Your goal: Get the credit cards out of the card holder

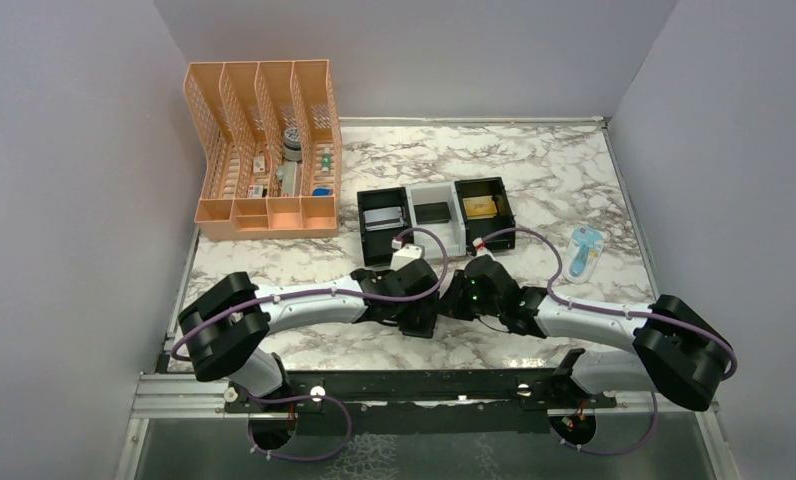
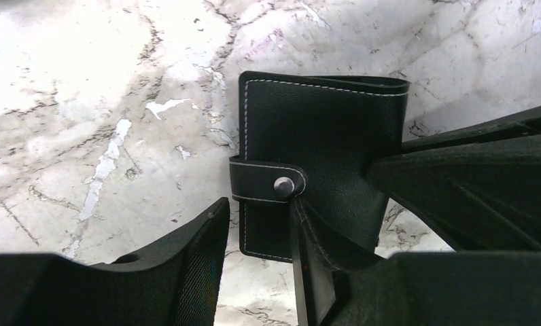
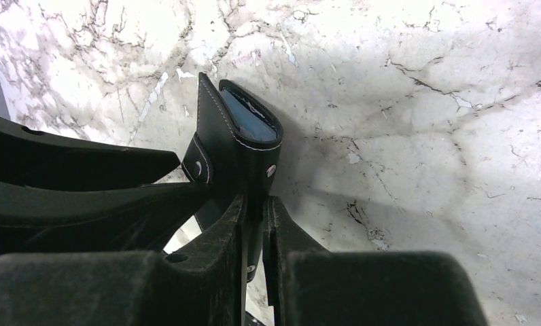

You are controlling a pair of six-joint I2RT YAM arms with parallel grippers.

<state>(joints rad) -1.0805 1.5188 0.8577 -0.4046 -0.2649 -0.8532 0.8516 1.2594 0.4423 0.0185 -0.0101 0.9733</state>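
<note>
Early stage, nothing extracted yet. Card holder [image 2: 308, 129] stands on edge near mid-bench [image 2: 84, 102], row of trays [image 1: 436, 215] at its 12 o'clock; cannot tell if it touches the surface. Right fingers [image 3: 206, 258] pinched tight on its 3 o'clock edge. Left fingers [image 2: 186, 272] part-open, straddling the 9 o'clock edge by the snap tab [image 2: 264, 180], not clamped. Tab looks fastened. Blue-grey lining [image 3: 247, 122] shows; no credit cards visible. Left to do: unsnap, open, pull cards.
</note>
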